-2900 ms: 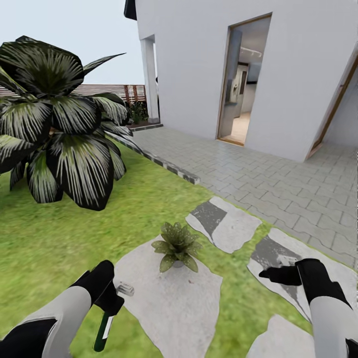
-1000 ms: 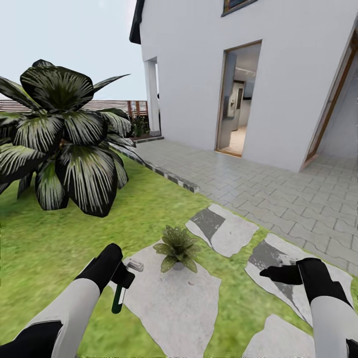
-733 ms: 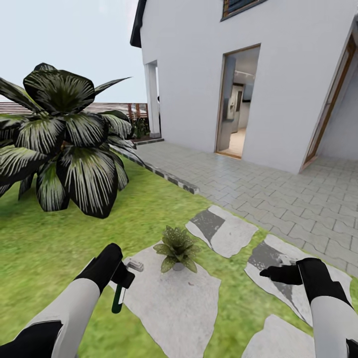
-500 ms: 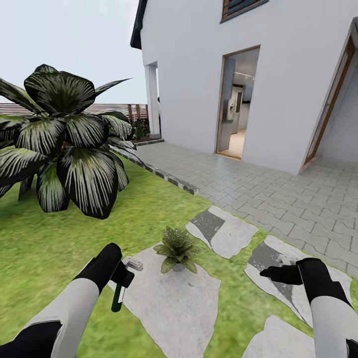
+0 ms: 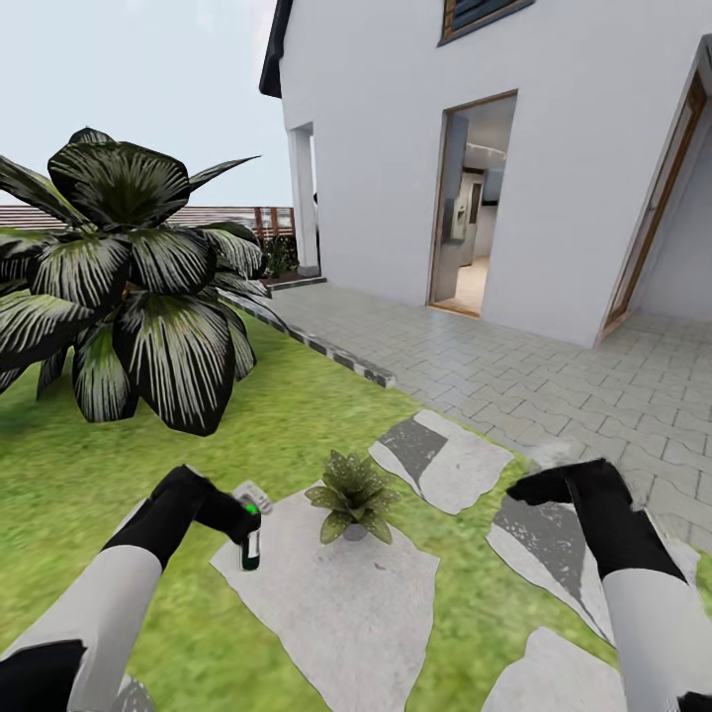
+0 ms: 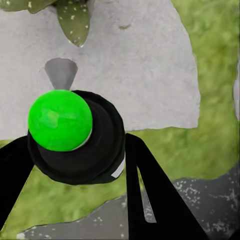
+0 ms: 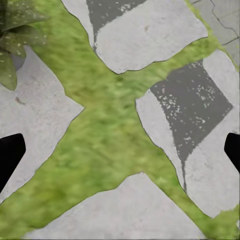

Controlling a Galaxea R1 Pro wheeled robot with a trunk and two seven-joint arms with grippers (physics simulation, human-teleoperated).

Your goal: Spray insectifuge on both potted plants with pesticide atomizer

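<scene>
One potted plant (image 5: 349, 491), a low rosette of speckled green leaves, sits on a grey stone slab (image 5: 341, 603) in the lawn; the second plant is the big one with dark striped leaves at the left. My left gripper (image 5: 240, 518) is shut on the pesticide atomizer (image 5: 250, 549), a dark bottle held upright just left of the plant. In the left wrist view its green button (image 6: 59, 120) and grey nozzle (image 6: 61, 73) face the plant's leaves (image 6: 75, 17), with a black finger (image 6: 147, 187) either side. My right gripper (image 5: 522, 487) hangs open and empty over grass and slabs; its fingertips (image 7: 10, 156) stand wide apart.
The tall dark second plant stands at the left on the grass. A striped curb (image 5: 331, 348) separates the lawn from the paved patio (image 5: 564, 371). Beyond rises a white house with an open doorway (image 5: 470, 203). A slatted fence (image 5: 213, 213) runs behind.
My left arm swung the atomizer from hanging downward to upright, nearer the plant. My right arm rose and moved forward. Earlier, the head view tilted upward.
</scene>
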